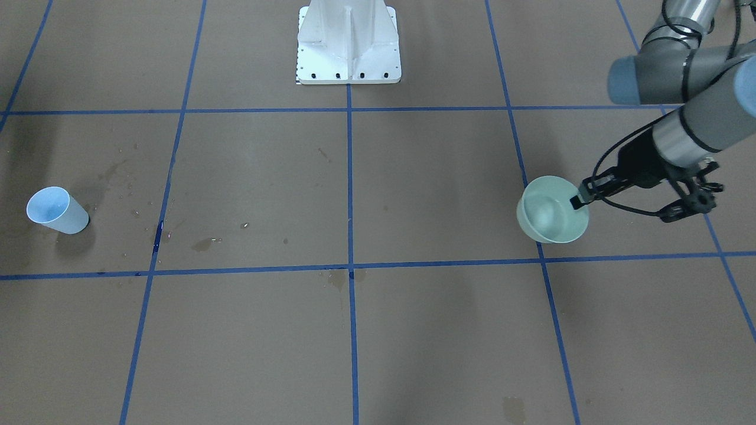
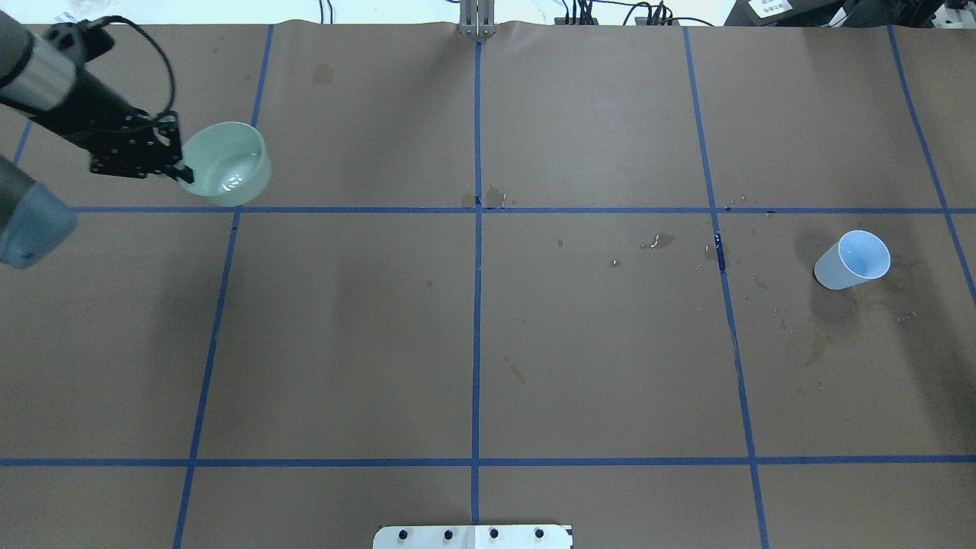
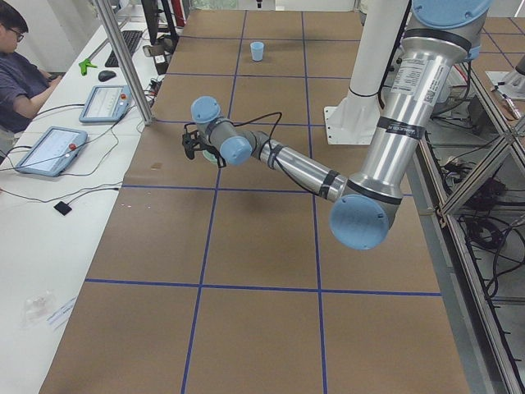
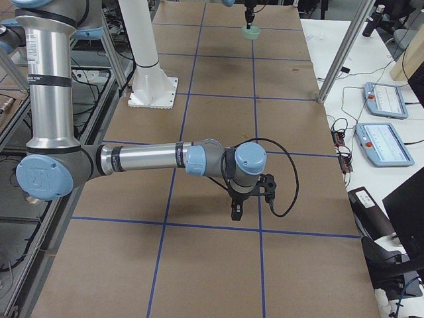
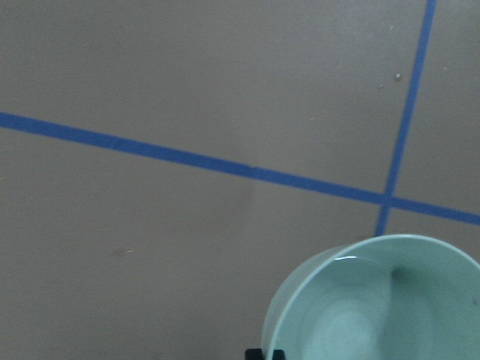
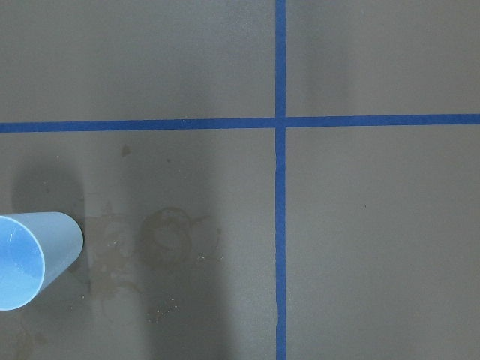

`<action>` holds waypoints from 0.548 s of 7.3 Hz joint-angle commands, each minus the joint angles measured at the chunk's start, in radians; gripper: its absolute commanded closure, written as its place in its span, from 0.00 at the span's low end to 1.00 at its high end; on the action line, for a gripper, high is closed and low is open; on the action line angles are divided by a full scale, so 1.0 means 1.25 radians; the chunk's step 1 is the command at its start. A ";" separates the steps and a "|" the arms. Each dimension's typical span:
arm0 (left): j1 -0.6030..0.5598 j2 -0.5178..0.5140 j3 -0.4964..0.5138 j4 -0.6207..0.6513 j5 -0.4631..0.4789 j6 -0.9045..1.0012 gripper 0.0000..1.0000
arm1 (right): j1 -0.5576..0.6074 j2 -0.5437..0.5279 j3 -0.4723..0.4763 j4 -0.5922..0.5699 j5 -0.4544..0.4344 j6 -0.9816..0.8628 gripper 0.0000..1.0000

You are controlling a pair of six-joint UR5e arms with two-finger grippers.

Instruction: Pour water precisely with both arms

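Toward the worktop's far left corner: left gripper [image 2: 185,171] clamped on the rim of a pale green bowl [image 2: 229,164], one finger inside the wall, one outside. Bowl mouth up. Water [image 2: 232,181] shows as a bright sheen on the bowl's bottom. Near the right edge, about mid-depth: light blue cup [image 2: 852,261] standing on the brown paper, mouth up, dark stains [image 2: 812,347] around it. Right gripper [image 4: 236,213] hangs finger-down over the worktop near the cup's end; cannot tell whether its fingers are apart or together.

Seemingly shallow water [image 2: 232,181] glints in the left arm's [image 2: 34,76] green bowl [image 2: 252,149].
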 commanded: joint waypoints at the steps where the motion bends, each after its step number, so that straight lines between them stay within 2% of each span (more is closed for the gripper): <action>1: 0.178 -0.160 0.016 0.095 0.152 -0.145 1.00 | 0.000 0.001 0.005 0.000 0.000 0.001 0.01; 3: 0.268 -0.271 0.118 0.088 0.224 -0.252 1.00 | 0.000 0.001 0.011 0.000 0.000 0.005 0.00; 4: 0.312 -0.296 0.149 0.081 0.282 -0.277 1.00 | 0.000 0.001 0.012 0.000 0.000 0.006 0.01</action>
